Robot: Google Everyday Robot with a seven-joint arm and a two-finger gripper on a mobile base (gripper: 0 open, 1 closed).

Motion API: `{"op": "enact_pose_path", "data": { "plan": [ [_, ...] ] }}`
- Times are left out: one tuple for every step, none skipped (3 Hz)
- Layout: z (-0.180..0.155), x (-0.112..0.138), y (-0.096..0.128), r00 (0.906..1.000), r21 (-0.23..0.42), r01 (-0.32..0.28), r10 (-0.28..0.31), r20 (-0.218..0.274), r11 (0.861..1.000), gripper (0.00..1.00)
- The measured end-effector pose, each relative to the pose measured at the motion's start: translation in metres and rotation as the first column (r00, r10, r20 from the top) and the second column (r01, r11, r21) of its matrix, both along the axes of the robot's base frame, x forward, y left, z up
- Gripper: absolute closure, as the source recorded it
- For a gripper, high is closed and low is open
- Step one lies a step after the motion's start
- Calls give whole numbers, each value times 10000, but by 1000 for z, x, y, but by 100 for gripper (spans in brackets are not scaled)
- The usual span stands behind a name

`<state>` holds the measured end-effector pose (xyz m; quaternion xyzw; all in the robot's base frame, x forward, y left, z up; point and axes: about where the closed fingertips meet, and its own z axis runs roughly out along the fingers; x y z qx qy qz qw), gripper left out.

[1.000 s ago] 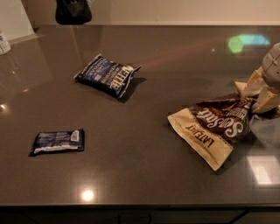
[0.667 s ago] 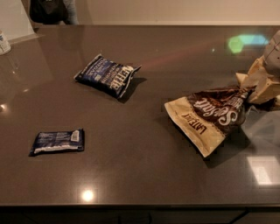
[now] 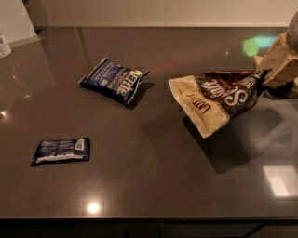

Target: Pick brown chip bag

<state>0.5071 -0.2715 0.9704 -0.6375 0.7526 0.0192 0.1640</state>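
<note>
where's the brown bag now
The brown bag hangs right of centre above the counter, right end gripped by the end effector; puffy blue bag to its left.

This looks like a kitchen or office snack corner. A long, dark, glossy counter [image 3: 139, 186] runs to a pale wall [image 3: 163, 11] and carries a blue chip bag [image 3: 114, 80] and a small dark packet [image 3: 61, 150]. At the right edge, the gripper [image 3: 264, 76] pinches the brown chip bag [image 3: 219, 95].

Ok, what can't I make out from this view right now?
All in the camera view.
The gripper, holding the brown chip bag at the right: partly cut off by the right edge.
The bag's pinched end: hidden by the gripper.
The small blue packet: print too small to read.
The white object: cut off by the left edge.
</note>
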Motion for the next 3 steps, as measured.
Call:
{"op": "enact_pose_path", "data": {
  "plan": [
    [28,1,12,9994,619,122,-141,304,9980,100],
    [45,6,24,9968,1237,190,-283,741,9921,100],
    [46,12,26,9949,1288,211,-336,955,9914,100]
  ]
}}
